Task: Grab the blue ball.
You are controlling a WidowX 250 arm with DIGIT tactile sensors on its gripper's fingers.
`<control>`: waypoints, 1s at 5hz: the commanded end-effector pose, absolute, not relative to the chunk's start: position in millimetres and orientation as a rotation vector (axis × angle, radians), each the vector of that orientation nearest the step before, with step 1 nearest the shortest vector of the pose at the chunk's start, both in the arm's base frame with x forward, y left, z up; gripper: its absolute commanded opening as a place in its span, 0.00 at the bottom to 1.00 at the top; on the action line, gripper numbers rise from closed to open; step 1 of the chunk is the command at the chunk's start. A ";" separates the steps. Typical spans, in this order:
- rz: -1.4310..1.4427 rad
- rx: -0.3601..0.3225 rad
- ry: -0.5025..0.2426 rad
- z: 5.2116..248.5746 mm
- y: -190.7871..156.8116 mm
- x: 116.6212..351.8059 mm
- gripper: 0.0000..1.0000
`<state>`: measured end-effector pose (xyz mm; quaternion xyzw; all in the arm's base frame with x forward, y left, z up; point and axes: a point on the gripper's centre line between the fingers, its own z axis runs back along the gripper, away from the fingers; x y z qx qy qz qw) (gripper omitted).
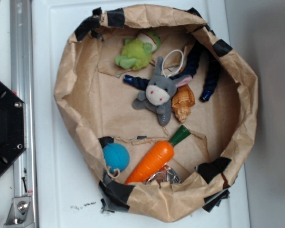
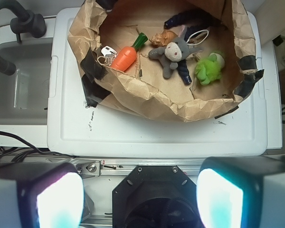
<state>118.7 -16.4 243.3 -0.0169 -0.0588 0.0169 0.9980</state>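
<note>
The blue ball point(image 1: 116, 157) is a small turquoise ball with a beige cord knot. It lies inside the brown paper bag point(image 1: 71, 80), against the bag's lower-left wall, just left of the orange carrot toy point(image 1: 153, 160). In the wrist view the bag's near wall point(image 2: 147, 95) hides the ball. My gripper point(image 2: 140, 199) shows only in the wrist view. Its two fingers point(image 2: 57, 199) stand wide apart and empty, over the black robot base point(image 2: 156, 199), well short of the bag. The exterior view does not show the gripper.
The bag also holds a grey donkey plush point(image 1: 157, 92), a green plush point(image 1: 135, 53), a tan shell point(image 1: 183, 102), a dark navy rope toy point(image 1: 210, 78) and metal keys point(image 1: 165, 175). The bag stands on a white lid point(image 2: 156, 135). A grey tub point(image 2: 16, 85) lies to the left in the wrist view.
</note>
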 end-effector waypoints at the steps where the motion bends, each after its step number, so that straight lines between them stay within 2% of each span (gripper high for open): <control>1: 0.034 -0.034 -0.118 243.3 -16.4 118.7 1.00; 2: 0.162 -0.063 -0.085 214.3 7.6 168.7 1.00; 3: 0.335 -0.168 -0.073 190.0 14.4 214.0 1.00; 4: 0.556 -0.267 0.029 146.2 11.0 243.1 1.00; 5: 0.602 -0.280 0.233 104.0 -16.0 237.5 1.00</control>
